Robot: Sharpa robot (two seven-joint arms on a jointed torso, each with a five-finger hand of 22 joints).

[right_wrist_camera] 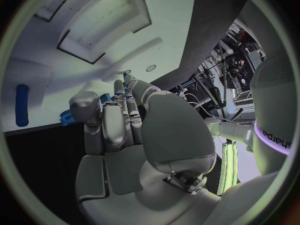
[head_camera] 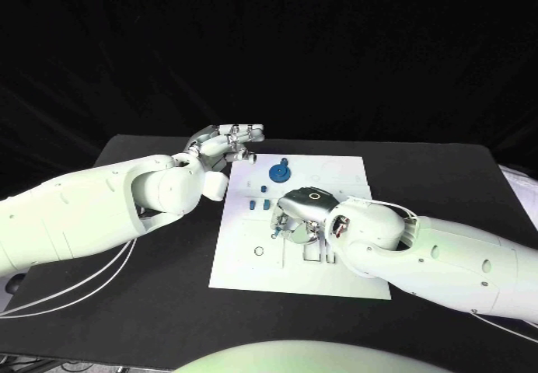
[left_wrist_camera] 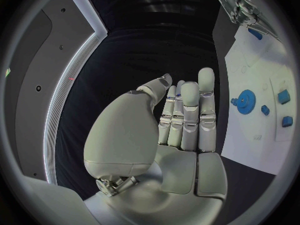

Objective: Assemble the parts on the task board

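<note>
Left hand [head_camera: 230, 142] hovers off task board [head_camera: 337, 272] corner.

You see a matt black table [head_camera: 134, 311]; the task board [head_camera: 337, 280] is a flat white plate, smooth and low in sheen; the blue gear [left_wrist_camera: 245, 101] and small blue parts [left_wrist_camera: 284, 96] look like smooth plastic; both arms wear glossy white shells; the left hand [left_wrist_camera: 178, 130] and right hand [right_wrist_camera: 122, 130] show a satin silver, metal-like finish.

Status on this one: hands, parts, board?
Left hand open, off the task board's far-left corner. Right hand down over board centre, grasp unclear. Blue gear on board, unobstructed.
</note>
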